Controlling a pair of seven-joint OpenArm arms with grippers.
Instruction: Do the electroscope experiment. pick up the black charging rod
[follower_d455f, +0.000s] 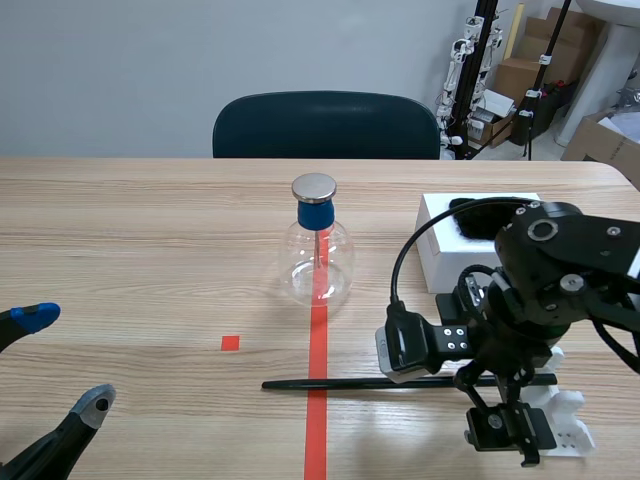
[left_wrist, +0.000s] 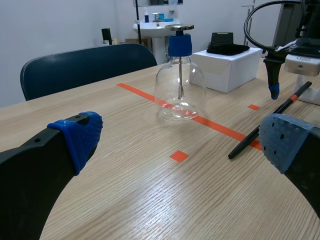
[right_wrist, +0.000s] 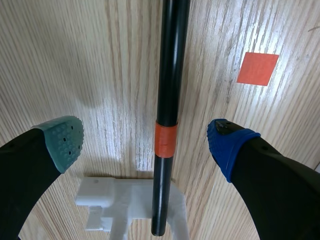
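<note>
One black charging rod (follower_d455f: 350, 383) lay flat across the scene's lower middle, one end over a white stand (follower_d455f: 570, 412). The right gripper (right_wrist: 146, 142) straddled its orange band (right_wrist: 165, 140), fingers apart; lowering and closing squarely looked wise. The left gripper (follower_d455f: 65, 360) sat open.

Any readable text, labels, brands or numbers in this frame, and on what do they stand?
No text can be read in any view.
The camera label on the right arm: print too small to read.
The cardboard boxes behind the table: no legible marking.
The rod, flask and white box: no text visible.
</note>
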